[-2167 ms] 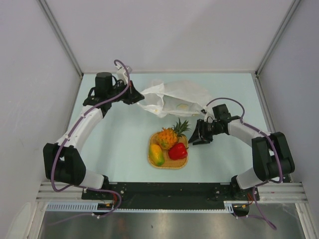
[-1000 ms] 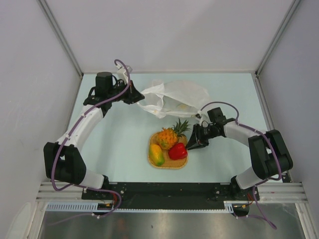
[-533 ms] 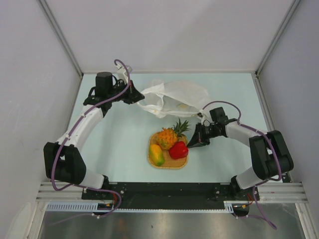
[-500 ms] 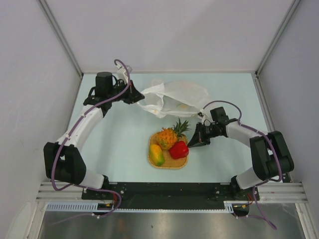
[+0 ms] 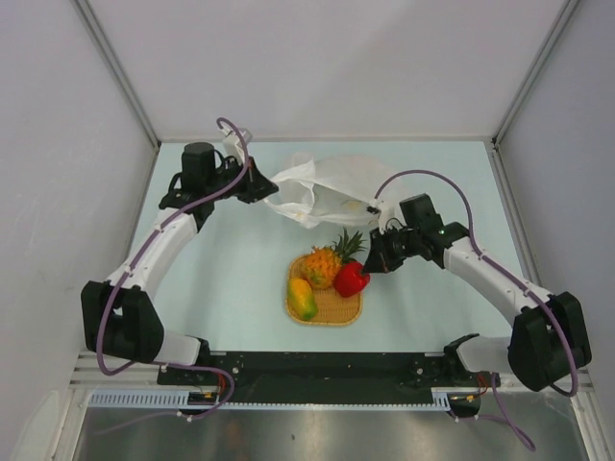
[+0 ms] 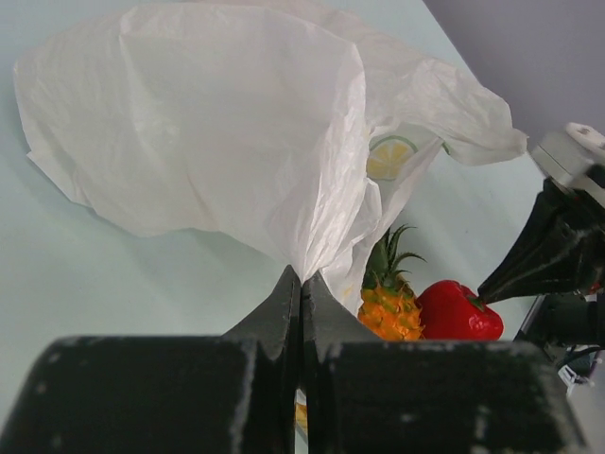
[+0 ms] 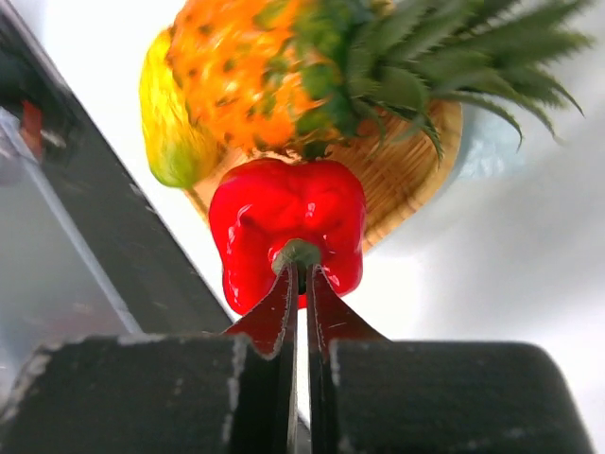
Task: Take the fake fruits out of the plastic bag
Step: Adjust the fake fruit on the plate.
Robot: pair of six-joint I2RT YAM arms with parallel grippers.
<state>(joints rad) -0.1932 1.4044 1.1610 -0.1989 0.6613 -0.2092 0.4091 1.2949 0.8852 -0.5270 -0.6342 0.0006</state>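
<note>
The glossy red plastic pepper [image 5: 352,279] is pinched at its stem by the closed right gripper [image 5: 371,266] — beside the orange toy pineapple [image 5: 322,265] on the woven mat [image 5: 337,307]; the crinkly white plastic bag [image 5: 332,184] is clamped tight by the left gripper [image 5: 261,187].

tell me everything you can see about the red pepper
The red pepper is a glossy, lobed toy of smooth, shiny plastic, bright red all over with a short green stem at one end. The right gripper has its jaws shut on that stem. The pepper sits at the right edge of the woven mat, close beside the pineapple. Whether it rests on the mat or hangs just above it cannot be told.
</note>
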